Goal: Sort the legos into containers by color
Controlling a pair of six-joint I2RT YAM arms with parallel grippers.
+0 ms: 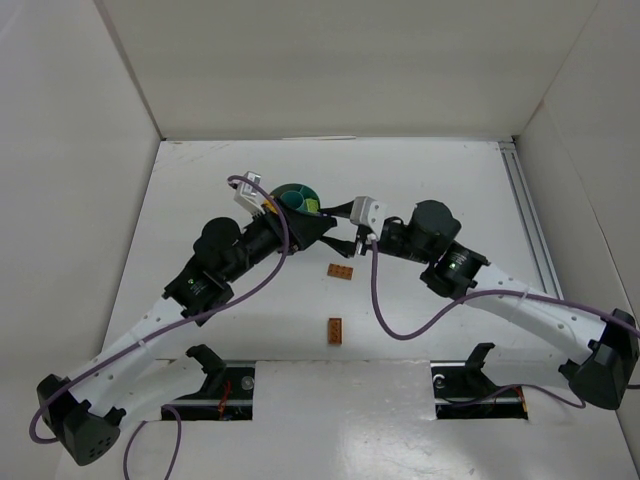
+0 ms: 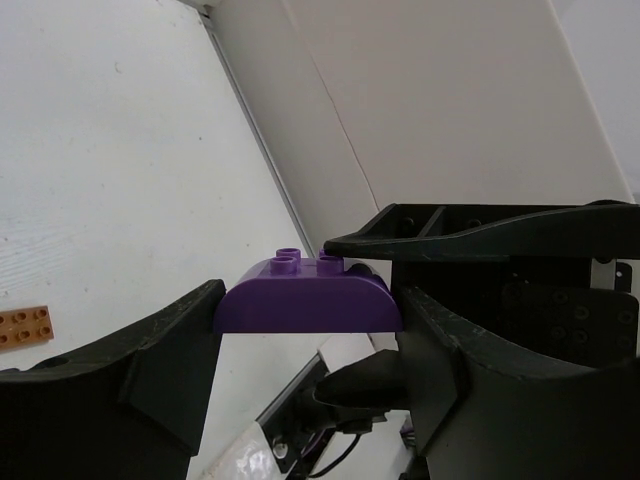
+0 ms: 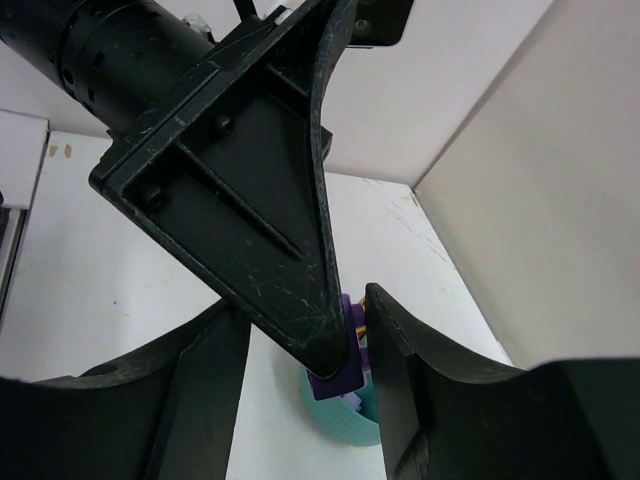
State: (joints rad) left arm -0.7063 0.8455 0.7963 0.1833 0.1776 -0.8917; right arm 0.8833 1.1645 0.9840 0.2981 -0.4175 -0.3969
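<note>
A purple brick (image 2: 305, 305) is held by the left end effector (image 2: 312, 328) near the dish (image 1: 296, 196). It is flanked by the right end effector (image 3: 308, 345), half spread; a grip there cannot be told.

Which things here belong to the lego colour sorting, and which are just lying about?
Job: purple brick clamped in the left gripper; right gripper, jaws either side of it; two loose orange bricks; teal dish.
Not the job: purple cables; side rail.
</note>
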